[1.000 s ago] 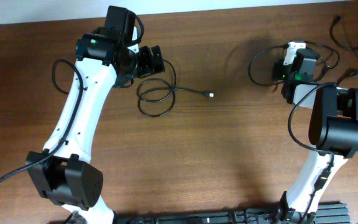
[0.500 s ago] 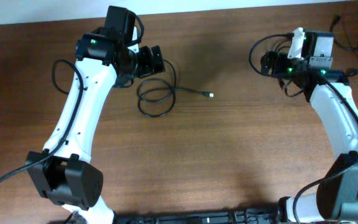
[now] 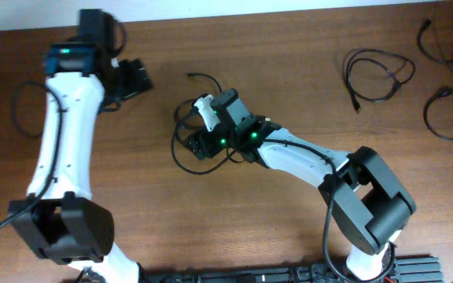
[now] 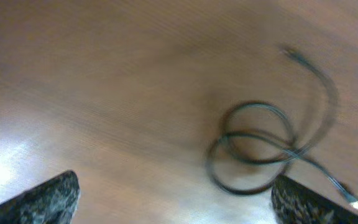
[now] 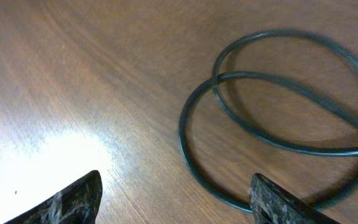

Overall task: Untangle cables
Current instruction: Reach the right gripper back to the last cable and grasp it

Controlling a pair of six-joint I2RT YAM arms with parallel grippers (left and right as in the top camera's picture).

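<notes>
The right jaws are set wide, with nothing gripped. Their two dark fingertips (image 5: 73, 198) show at the lower edge of the wrist view, well apart. The coiled cable (image 5: 181, 134) lies flat on the worktop (image 5: 73, 74) just ahead of them. The near curve of its loop runs close to the right-hand tip; I cannot tell whether it touches. The left jaws are also wide and hold nothing. Their tips sit at the two bottom corners of a blurred wrist view, with the coiled cable in view just beyond the right-hand one.

Seen from above, the right arm (image 3: 297, 153) reaches across to the middle of the worktop. Its jaws hang directly over the coiled cable and hide part of it. That cable forms two overlapping loops, and one free end curls off towards the far edge. The left arm (image 3: 60, 134) stands at the far left corner, with its jaws well apart from the coil.

Three more cables lie at the far right, away from both arms. The second cable (image 3: 377, 76) is a loose loop. The third cable (image 3: 429, 116) lies nearer the right edge. The fourth cable (image 3: 427, 30) is partly cut off at the corner.
</notes>
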